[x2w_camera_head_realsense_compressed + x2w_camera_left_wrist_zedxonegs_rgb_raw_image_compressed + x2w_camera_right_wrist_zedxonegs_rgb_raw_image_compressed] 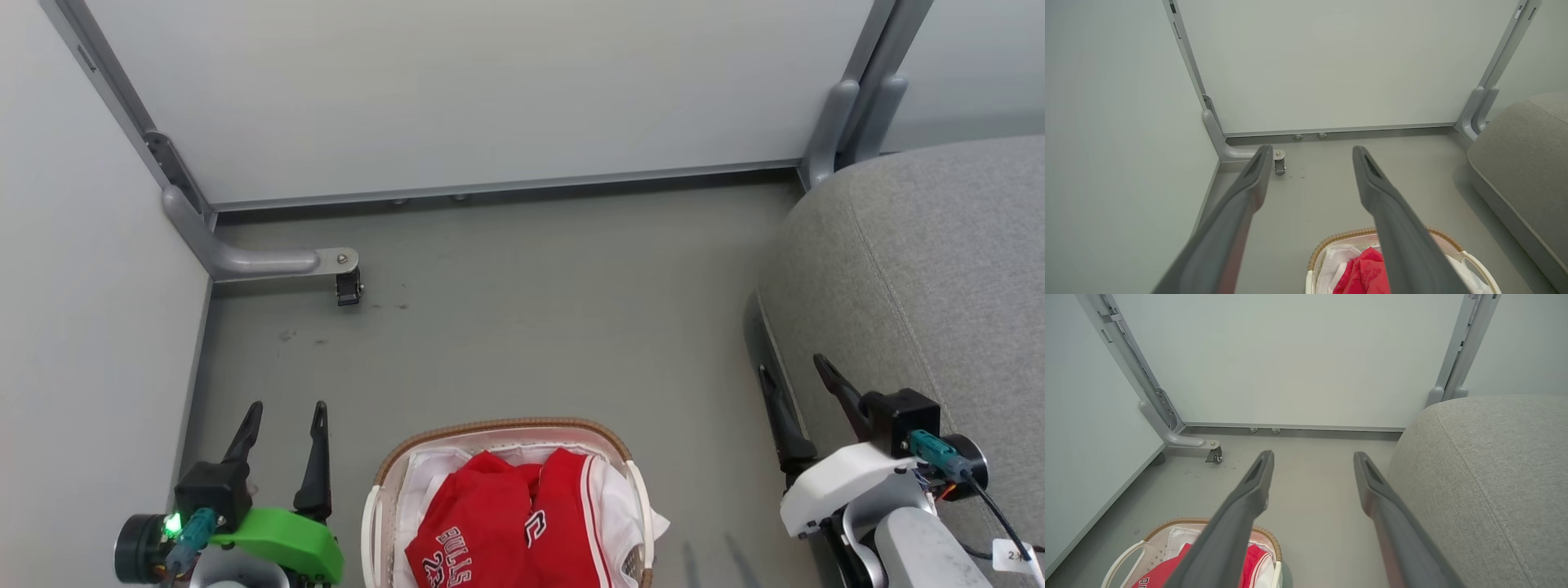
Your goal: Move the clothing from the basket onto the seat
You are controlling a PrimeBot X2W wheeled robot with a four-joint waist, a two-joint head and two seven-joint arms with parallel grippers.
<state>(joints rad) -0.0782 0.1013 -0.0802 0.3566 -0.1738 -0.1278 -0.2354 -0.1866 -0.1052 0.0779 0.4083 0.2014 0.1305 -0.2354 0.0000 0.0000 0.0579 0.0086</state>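
Note:
Red clothing (506, 523) with white lettering lies bunched in the white basket (506, 428) with a brown woven rim, at the bottom centre of the head view. The same clothing (1363, 271) and basket (1331, 241) sit low in the left wrist view; the clothing (1163, 571) and basket (1167, 522) are also at the lower left of the right wrist view. The grey seat (939, 269) fills the right side. My left gripper (283, 408) hangs open left of the basket. My right gripper (792, 363) is open beside the seat's edge. Both hold nothing.
Pale partition panels (457, 90) close off the back and left. A grey metal foot with a small caster (349, 287) juts onto the grey floor (555, 310) at the back left. Open floor lies between basket, panels and seat.

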